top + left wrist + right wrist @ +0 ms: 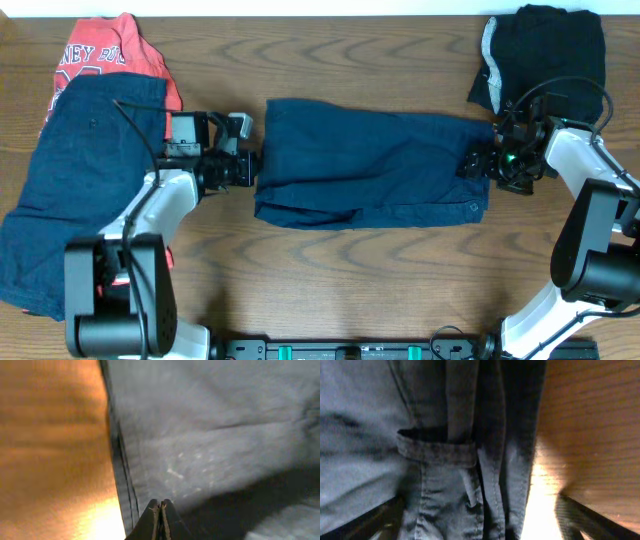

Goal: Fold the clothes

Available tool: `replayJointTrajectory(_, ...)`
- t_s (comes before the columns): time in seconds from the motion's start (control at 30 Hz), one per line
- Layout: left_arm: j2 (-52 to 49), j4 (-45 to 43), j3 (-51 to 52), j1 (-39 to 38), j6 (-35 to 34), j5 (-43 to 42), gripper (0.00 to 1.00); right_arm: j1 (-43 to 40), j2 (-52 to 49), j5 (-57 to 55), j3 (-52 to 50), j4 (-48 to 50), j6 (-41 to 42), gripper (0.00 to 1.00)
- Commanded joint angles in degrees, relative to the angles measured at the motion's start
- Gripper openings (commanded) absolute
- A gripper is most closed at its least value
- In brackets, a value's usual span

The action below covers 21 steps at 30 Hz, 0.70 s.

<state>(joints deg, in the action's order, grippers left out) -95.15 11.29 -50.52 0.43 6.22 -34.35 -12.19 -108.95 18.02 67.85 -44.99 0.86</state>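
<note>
Folded navy shorts lay at surface centre. Left tool closed at hem, grip unconfirmed; right tool wide over waistband. Risk: one-sided pull would drag, unfold layers.

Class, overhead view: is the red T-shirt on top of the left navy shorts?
No, the left navy shorts overlap the red T-shirt.

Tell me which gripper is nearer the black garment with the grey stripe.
Right. The right gripper is close by the black garment, at the middle navy shorts' right end; the left gripper is at their left end.
</note>
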Motion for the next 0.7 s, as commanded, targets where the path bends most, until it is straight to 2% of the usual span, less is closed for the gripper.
replayJointTrajectory(0.0, 0.70, 0.04, -0.98, 0.09, 6.56, -1.88, 0.06, -0.17, 1.38, -0.20, -0.24, -0.59, -1.79, 0.99)
replayJointTrajectory(0.13, 0.70, -0.48, -0.98, -0.20, 9.62, -6.73, 0.06, -0.17, 1.38, -0.61, -0.24, -0.92, -2.25, 0.99)
replayJointTrajectory(0.37, 0.15, -1.14, -0.98, -2.64, 10.71, -6.58, 0.06, -0.11, 2.78, -3.85, 2.40, -2.08, -0.63, 0.99)
replayJointTrajectory(0.53, -2.27, -2.45, -0.98, -3.98, 10.67, -6.36, 0.06, 0.63, 7.15, -11.30, 5.49, -5.73, 1.88, 0.99)
replayJointTrajectory(0.67, -5.01, -4.09, -0.98, -4.04, 10.43, -6.36, 0.06, 0.37, 10.67, -11.52, 6.01, -7.80, 3.39, 0.99)
